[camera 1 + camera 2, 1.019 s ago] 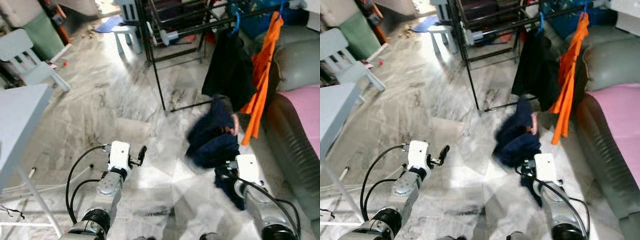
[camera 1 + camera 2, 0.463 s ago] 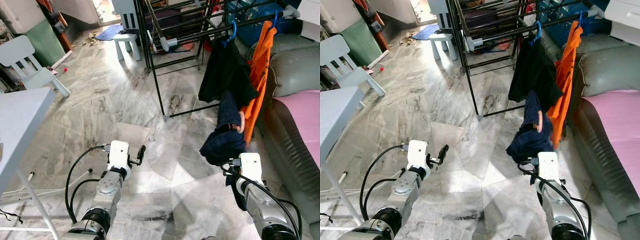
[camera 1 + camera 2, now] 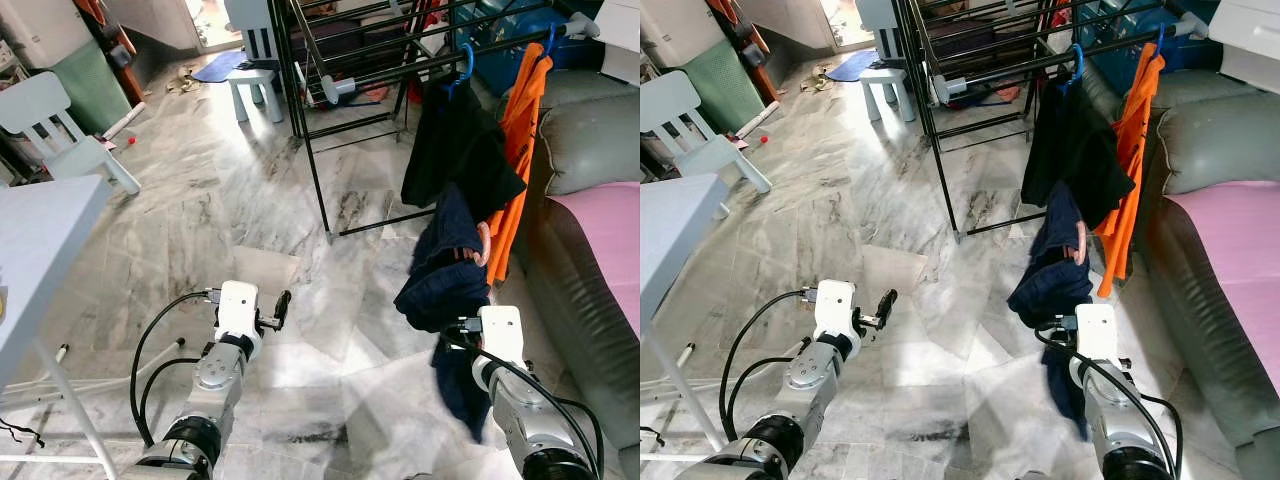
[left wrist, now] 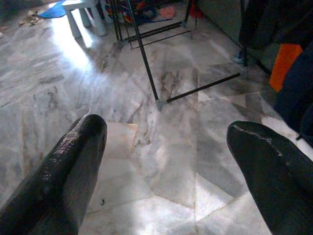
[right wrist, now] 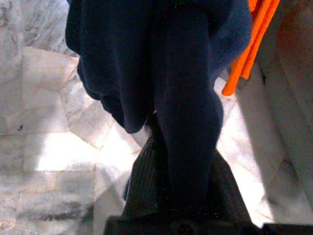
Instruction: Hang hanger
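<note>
My right gripper (image 5: 172, 193) is shut on a navy garment (image 3: 445, 275), and the cloth is pinched between its fingers, which show on both sides of it. A pinkish hanger hook (image 3: 484, 242) sticks out of the garment's upper side. The garment hangs just in front of the black drying rack (image 3: 312, 140), below a black garment (image 3: 458, 150) on a blue hanger (image 3: 465, 62) and beside an orange garment (image 3: 520, 130). My left gripper (image 3: 283, 303) is held low over the floor, open and with nothing in it; its fingers (image 4: 73, 161) stand wide apart.
A grey sofa (image 3: 590, 150) with a pink cushion (image 3: 605, 230) lies to the right. On the left are a white table (image 3: 40, 230) and a pale chair (image 3: 55, 120). A small stool (image 3: 250, 85) stands behind the rack. Marble floor (image 3: 230, 200) stretches ahead.
The view has steadied and shifted since a second ago. The navy garment swung up nearer the hanging clothes, and a loose end now dangles beside my right wrist. The left arm holds still.
</note>
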